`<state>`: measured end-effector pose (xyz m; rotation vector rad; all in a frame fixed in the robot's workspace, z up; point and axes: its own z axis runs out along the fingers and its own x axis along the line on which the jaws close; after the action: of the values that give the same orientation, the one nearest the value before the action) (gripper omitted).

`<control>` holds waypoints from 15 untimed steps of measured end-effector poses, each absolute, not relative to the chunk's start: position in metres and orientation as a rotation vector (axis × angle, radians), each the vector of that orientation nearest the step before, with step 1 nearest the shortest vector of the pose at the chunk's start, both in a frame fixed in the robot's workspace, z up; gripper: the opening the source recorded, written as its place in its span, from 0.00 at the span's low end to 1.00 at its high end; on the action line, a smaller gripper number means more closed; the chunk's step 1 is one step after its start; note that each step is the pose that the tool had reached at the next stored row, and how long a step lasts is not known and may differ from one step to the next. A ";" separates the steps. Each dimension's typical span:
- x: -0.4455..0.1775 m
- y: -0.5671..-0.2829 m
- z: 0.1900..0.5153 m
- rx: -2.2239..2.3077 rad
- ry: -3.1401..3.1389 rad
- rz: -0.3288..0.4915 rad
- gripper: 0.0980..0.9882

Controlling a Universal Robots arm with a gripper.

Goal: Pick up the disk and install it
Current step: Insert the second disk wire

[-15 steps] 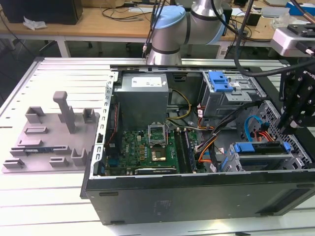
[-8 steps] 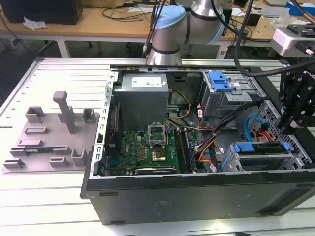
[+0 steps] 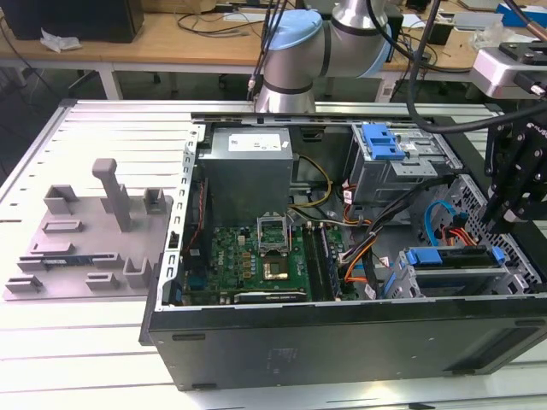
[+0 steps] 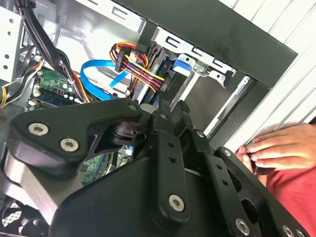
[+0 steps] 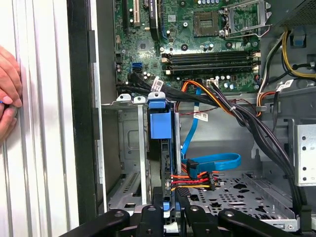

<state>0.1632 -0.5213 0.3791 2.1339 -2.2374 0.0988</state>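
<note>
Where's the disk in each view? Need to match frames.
Exterior view: disk in the drive cage, toward the exterior view's right.
First wrist view: disk edge-on in the cage.
Second wrist view: disk edge-on beside the coloured wires.
Shared landmark: blue flat cable.

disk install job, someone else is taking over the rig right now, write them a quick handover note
Gripper: hangs at the drive cage at the exterior view's right end of the open computer case. Its fingers are part open.
Disk: stands on edge in the cage's slot, its blue carrier at the cage's top; the gripper's linkage sits at its end in the first wrist view.
Done: disk is in the slot. Whether it is fully seated cannot be told.
Note: a person's hand rests on the table beside the case.
</note>
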 end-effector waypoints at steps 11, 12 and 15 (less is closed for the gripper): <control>0.170 -0.489 0.379 2.083 -2.183 0.158 0.25; 0.170 -0.489 0.379 2.083 -2.183 0.158 0.25; 0.172 -0.488 0.379 2.076 -2.171 0.137 0.25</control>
<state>0.1718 -0.4884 0.3792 2.0757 -2.1713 0.1373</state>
